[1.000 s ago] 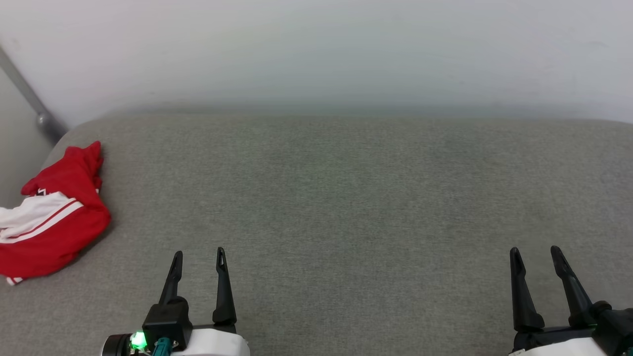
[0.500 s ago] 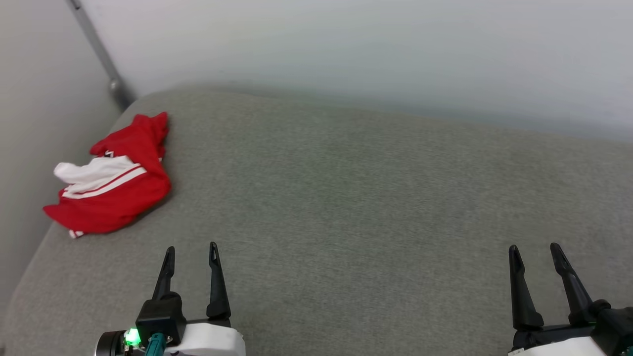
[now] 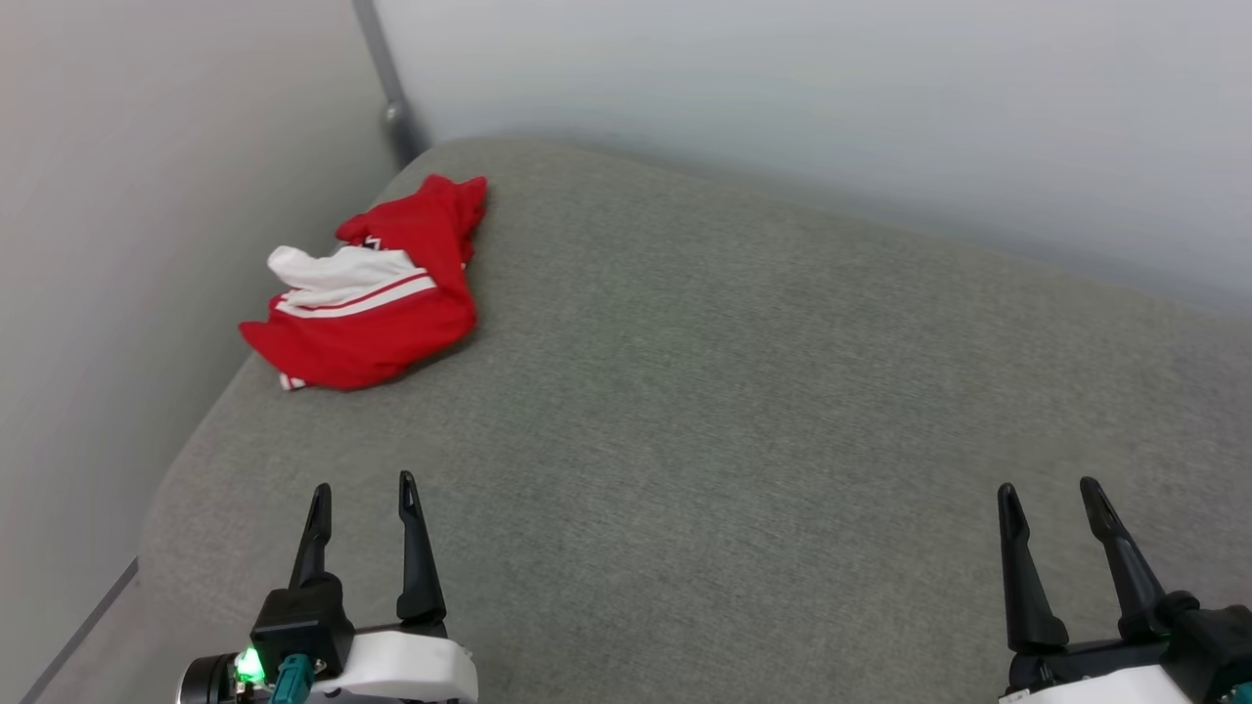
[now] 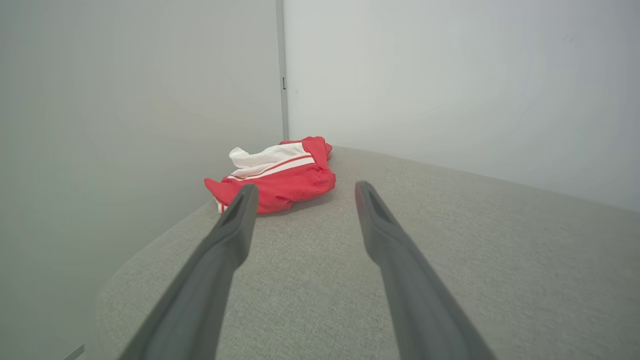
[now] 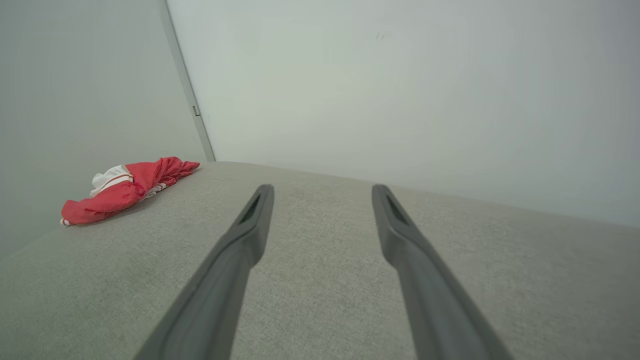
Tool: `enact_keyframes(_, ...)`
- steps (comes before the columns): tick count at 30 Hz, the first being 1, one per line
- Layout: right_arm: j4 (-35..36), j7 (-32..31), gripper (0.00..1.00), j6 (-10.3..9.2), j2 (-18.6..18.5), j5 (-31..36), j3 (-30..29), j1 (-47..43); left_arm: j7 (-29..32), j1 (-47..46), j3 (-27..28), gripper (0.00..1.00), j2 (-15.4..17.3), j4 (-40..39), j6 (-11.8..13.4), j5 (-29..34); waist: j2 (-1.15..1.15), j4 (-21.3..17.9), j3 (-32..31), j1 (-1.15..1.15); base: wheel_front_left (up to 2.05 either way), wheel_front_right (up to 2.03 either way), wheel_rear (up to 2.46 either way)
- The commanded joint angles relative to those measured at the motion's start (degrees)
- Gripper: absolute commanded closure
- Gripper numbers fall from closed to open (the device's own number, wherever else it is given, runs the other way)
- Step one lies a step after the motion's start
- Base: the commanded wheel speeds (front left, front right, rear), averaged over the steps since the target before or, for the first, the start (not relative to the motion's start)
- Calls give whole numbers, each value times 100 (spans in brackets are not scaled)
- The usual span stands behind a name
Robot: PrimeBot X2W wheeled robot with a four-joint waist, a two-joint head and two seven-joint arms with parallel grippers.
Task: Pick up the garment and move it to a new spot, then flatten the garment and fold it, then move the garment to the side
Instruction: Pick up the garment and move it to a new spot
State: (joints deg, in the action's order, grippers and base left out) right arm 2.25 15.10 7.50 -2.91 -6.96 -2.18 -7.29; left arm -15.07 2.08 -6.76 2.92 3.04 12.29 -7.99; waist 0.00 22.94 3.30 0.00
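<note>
Garment (image 3: 372, 313): a red shirt with a white sleeve and red-and-white striped trim. It lies crumpled in a heap at the far left corner of the grey padded surface (image 3: 743, 411). It sits close to the left edge and near the grey post (image 3: 389, 93) where the two pale walls meet.

Left hand (image 3: 364, 484): raised at the near edge, fingers spread wide, holding nothing. The fingers point toward the far side. The garment lies well ahead of it, with no contact. In the left wrist view the heap sits beyond the left fingertip.

Right hand (image 3: 1047, 486): at the near right, fingers spread wide, empty. It is well apart from the garment, which shows far to the left in the right wrist view.

Neither hand's fingers touch the padding.
</note>
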Motion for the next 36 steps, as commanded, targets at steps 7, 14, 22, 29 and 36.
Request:
enact_keyframes(7, 30, 11, 0, -2, 5, 99, 23, 9, -16, 32, 39, 0, -6, -40, 54, -108, 0, 404, 13, 0, 0, 0, 0)
enact_keyframes(14, 27, 11, 0, -2, 5, 119, 68, 24, -16, 59, 80, 0, -6, -22, 74, -104, 0, 437, 15, 0, 0, 0, 0)
enact_keyframes(22, 79, 11, 0, -3, 5, 175, 107, 69, -16, -402, 407, 0, 12, 109, -179, -13, 0, 296, 133, 0, 0, 0, 0)
enact_keyframes(29, 205, 11, 0, -3, 5, 389, 83, 308, -14, -1712, 1164, 0, 614, 766, -724, -72, 0, -5, 573, 0, 0, 0, 0)
enact_keyframes(36, 374, 11, 0, -3, 5, 621, 17, 617, 348, -3495, 1601, 0, 1562, 1728, -1252, -457, 0, -369, 1223, 0, 0, 0, 0)
